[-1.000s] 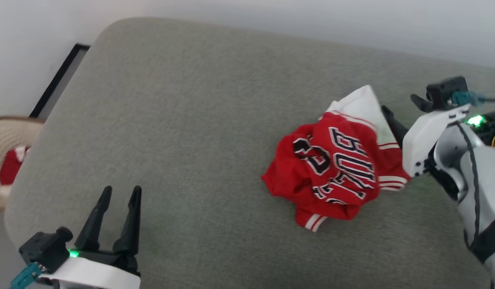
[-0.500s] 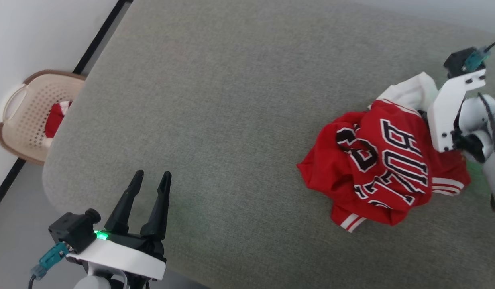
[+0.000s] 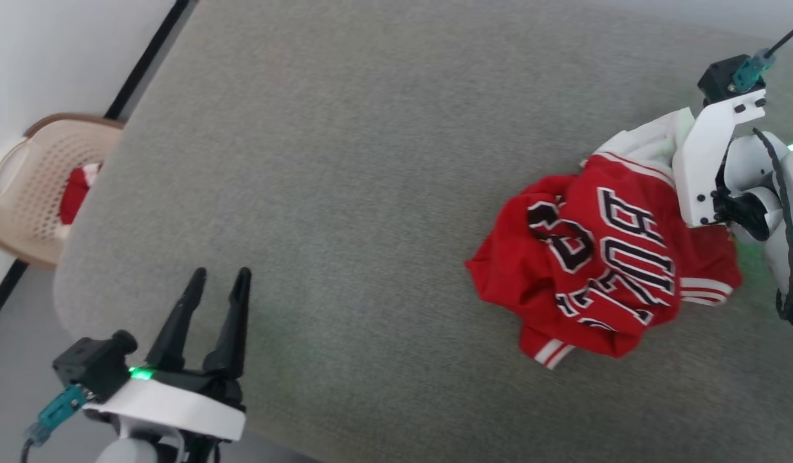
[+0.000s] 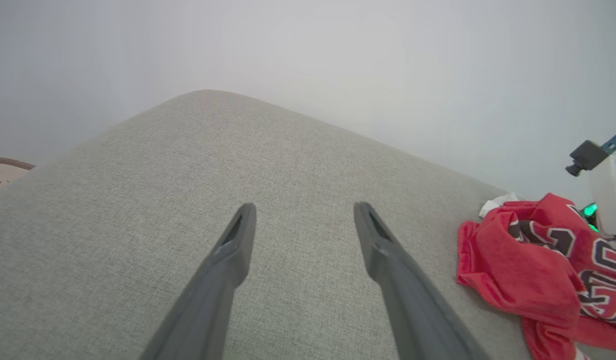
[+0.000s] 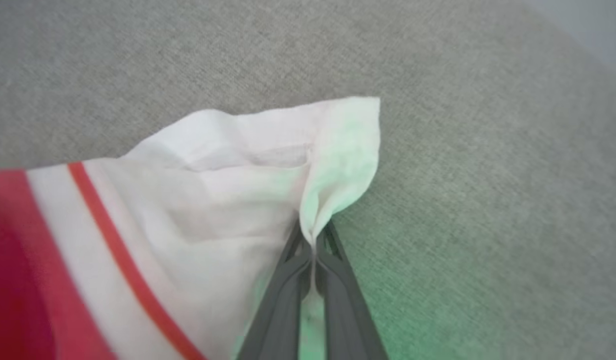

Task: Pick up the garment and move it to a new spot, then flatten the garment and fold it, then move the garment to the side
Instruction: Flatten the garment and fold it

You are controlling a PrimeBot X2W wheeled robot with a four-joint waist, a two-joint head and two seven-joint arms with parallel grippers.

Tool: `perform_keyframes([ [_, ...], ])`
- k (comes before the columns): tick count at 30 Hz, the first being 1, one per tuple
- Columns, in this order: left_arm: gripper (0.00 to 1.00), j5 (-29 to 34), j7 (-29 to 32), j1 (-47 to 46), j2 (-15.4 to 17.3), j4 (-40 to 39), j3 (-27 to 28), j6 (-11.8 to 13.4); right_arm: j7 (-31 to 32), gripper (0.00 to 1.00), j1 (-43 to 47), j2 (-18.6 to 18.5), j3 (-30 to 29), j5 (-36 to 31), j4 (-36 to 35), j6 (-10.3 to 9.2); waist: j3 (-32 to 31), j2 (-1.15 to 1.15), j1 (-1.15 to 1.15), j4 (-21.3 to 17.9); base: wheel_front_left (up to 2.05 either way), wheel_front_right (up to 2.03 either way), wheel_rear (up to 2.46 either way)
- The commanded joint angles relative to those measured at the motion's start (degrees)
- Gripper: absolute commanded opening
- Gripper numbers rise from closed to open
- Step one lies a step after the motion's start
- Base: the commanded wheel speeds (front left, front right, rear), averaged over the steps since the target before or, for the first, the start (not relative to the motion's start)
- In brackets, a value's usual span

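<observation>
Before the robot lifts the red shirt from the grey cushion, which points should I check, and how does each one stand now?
1. Right gripper shut on the garment's white sleeve: ok.
2. Left gripper open, apart from the garment: ok.
3. Garment wholly on the grey cushion: ok.
4. Garment flat: not ok, crumpled.
5. Grip deep enough to hold during a lift: cannot tell.

Grey-green fabric cushion [image 3: 345, 161], perhaps a sofa seat; crumpled red garment [image 3: 602, 270] near its right side
</observation>
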Motion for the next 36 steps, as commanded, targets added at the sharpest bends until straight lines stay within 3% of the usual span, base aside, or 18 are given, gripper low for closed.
perform_keyframes([
  [1,1.00,-0.26,-0.11,0.68,0.58,-0.30,0.62,-0.21,-0.22,0.00,1.35,-1.11,0.98,0.90,-1.44,-0.17,-1.29,0.00,0.00,-2.28,0.00,0.00,0.00],
  [4,1.00,-0.06,-0.11,1.59,1.48,-0.58,1.63,-0.21,0.13,0.00,2.14,-2.58,3.05,2.42,-6.26,-0.16,-2.38,0.00,0.00,-4.72,0.00,0.00,0.00],
  [10,1.00,0.11,-0.12,2.28,2.36,-1.05,3.04,-0.21,1.79,0.00,5.30,-6.18,1.69,5.30,-12.18,-0.15,-3.96,0.00,0.00,-8.17,0.00,0.00,0.00],
  [20,1.00,-0.46,-0.11,3.81,4.12,-1.72,4.04,-0.21,12.67,0.00,18.50,-9.66,-10.98,5.82,-22.55,-0.15,-5.83,0.00,0.00,-12.25,0.00,0.00,0.00],
  [24,1.00,-0.99,-0.11,3.52,4.81,-1.75,3.57,-0.21,17.47,0.00,26.56,-8.18,-18.70,3.25,-27.79,-0.15,-6.13,0.00,0.00,-12.54,0.00,0.00,0.00],
  [29,1.00,-2.01,-0.11,1.97,5.84,-1.61,2.00,-0.21,17.31,0.00,34.40,-3.08,-26.51,-1.68,-33.62,-0.14,-6.14,0.00,0.00,-12.49,0.00,0.00,0.00],
  [30,1.00,-2.22,-0.11,1.61,6.03,-1.51,1.60,-0.21,17.21,0.09,35.43,-1.68,-27.84,-2.56,-34.07,-0.14,-6.21,0.00,0.00,-12.52,0.00,0.00,0.00],
  [31,1.00,-2.57,-0.11,1.21,6.41,-1.46,0.97,-0.21,16.69,0.40,36.18,-0.57,-28.51,-3.74,-34.63,-0.11,-6.27,0.00,0.00,-12.56,0.00,0.00,0.00],
  [32,1.00,-3.03,-0.11,0.87,6.95,-1.31,0.16,-0.21,16.38,0.79,36.71,0.50,-29.24,-4.65,-34.81,-0.11,-6.40,0.00,0.00,-12.65,0.00,0.00,0.00],
  [33,1.00,-3.48,-0.11,0.43,7.66,-1.10,-0.51,-0.21,16.43,1.00,37.24,1.76,-29.96,-5.32,-34.84,-0.11,-6.57,0.00,0.00,-12.80,0.00,0.00,0.00],
  [36,1.00,-6.18,-0.03,-1.47,9.90,-0.89,-3.67,-0.21,15.66,1.00,37.73,4.12,-31.82,-7.74,-35.79,-0.11,-7.22,0.00,0.00,-13.50,0.00,0.00,0.00],
])
